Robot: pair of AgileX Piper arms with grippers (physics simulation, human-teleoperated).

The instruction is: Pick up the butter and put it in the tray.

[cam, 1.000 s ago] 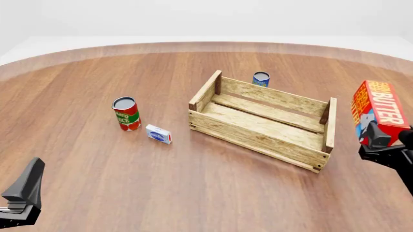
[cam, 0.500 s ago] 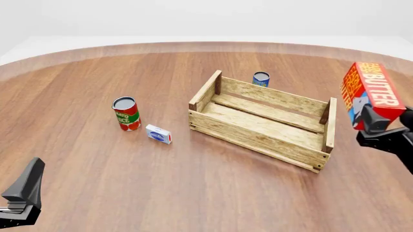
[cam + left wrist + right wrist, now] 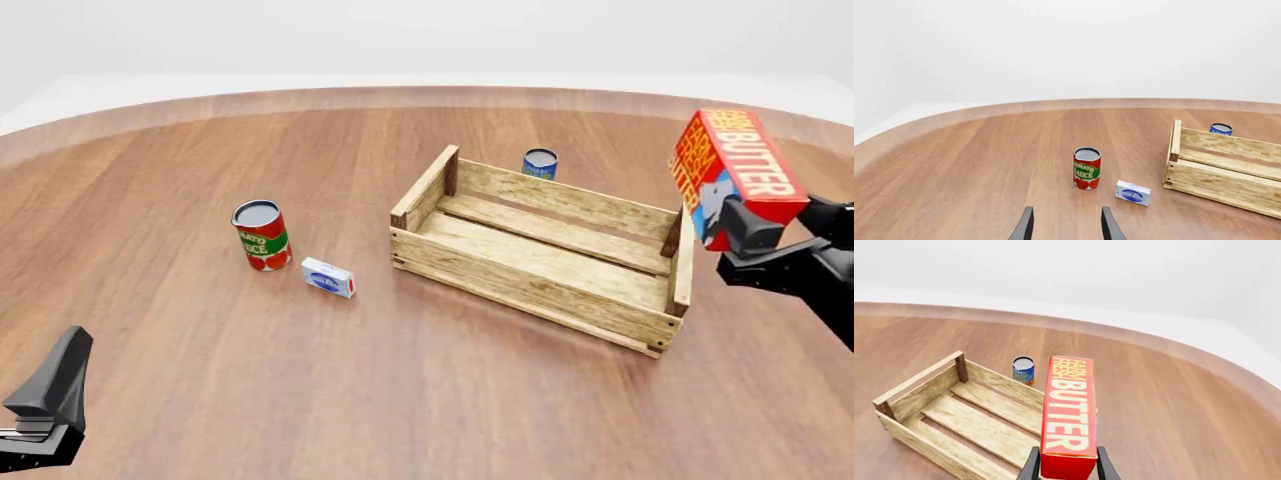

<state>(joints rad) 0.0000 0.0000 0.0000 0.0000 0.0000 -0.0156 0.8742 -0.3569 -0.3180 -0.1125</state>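
A red and green tomato sauce can (image 3: 262, 235) is standing upright on the wooden table (image 3: 200, 370). A small white-and-blue box (image 3: 327, 277) is lying just beside it. A blue can (image 3: 539, 163) is standing farther back.

Round wooden table (image 3: 400, 400), reddish-brown, grain running near to far, paler band along its curved far edge. Beyond it plain white floor and white walls (image 3: 427, 40). Light flat and even, soft shadows.
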